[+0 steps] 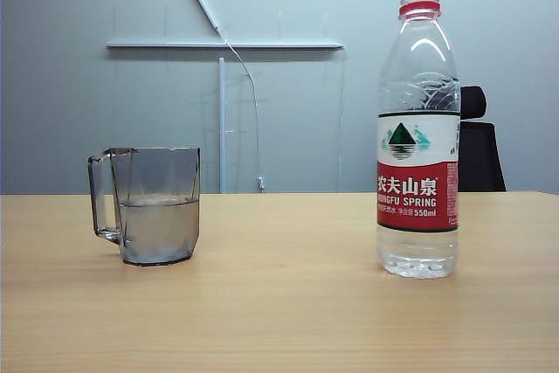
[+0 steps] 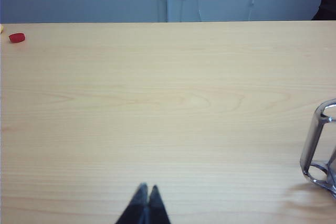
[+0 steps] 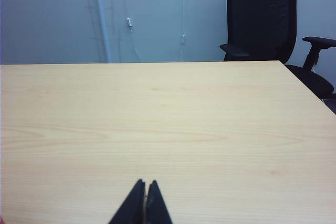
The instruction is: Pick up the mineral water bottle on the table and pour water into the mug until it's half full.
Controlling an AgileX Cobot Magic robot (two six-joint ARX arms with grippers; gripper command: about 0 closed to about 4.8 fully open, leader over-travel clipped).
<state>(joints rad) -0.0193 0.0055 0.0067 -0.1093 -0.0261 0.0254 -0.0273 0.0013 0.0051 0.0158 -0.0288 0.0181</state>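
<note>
The mineral water bottle (image 1: 417, 137) stands upright and uncapped on the right of the table (image 1: 288, 303), with a little water at its base. The smoky grey mug (image 1: 155, 205) stands on the left, handle turned left, water (image 1: 159, 229) filling it to about half. Neither arm shows in the exterior view. My left gripper (image 2: 147, 187) is shut and empty, low over bare wood, with the mug's handle (image 2: 318, 148) off to one side of it. My right gripper (image 3: 145, 183) is shut and empty over bare tabletop; bottle and mug are out of its view.
A small red bottle cap (image 2: 17, 37) lies near the table's far edge in the left wrist view. A black office chair (image 3: 262, 17) stands beyond the far edge. A grey wall with a cable and white rail is behind.
</note>
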